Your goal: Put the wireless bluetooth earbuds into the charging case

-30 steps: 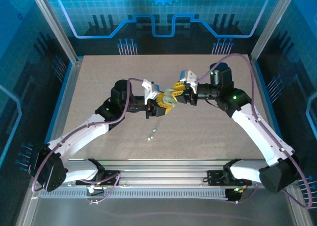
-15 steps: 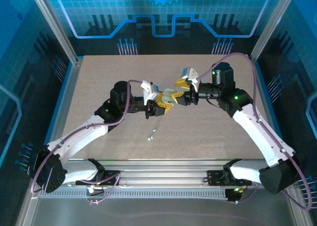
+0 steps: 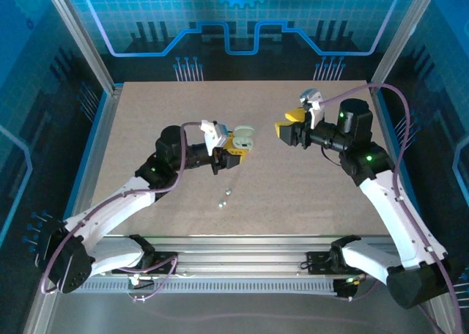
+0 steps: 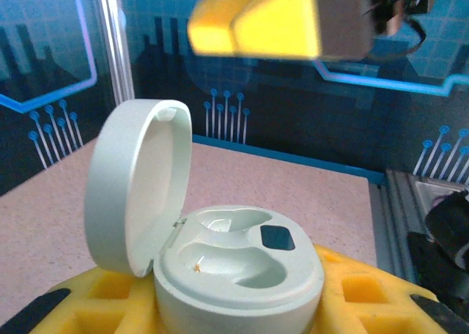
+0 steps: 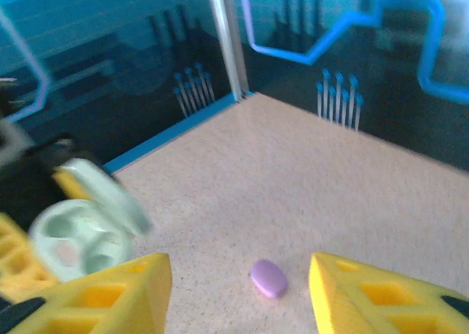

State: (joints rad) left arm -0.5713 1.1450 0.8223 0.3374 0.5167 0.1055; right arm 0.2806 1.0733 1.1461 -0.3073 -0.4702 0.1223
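The charging case (image 4: 238, 264) is pale mint-white, and my left gripper (image 4: 238, 301) is shut on its base. Its lid (image 4: 135, 187) stands hinged open to the left and both wells are empty. In the top view the case (image 3: 243, 138) is held above mid-table at the left gripper (image 3: 234, 152). Two tiny pale earbuds (image 3: 224, 196) lie on the table just in front of it. My right gripper (image 3: 287, 129) hovers to the right of the case, apart from it. In its wrist view the right gripper (image 5: 238, 297) is open with nothing between its fingers, and the case (image 5: 77, 239) shows at the left.
A small purple oval piece (image 5: 268, 277) lies on the speckled table (image 3: 308, 195) below the right gripper's fingers; I cannot tell whether it is an earbud or a case. Metal posts and blue walls ring the table. The right gripper's yellow fingers (image 4: 256, 19) hang above the case in the left wrist view.
The right gripper has let go at the case, opened and pulled back to the right. The left gripper has shifted slightly left with the case, whose lid now stands open.
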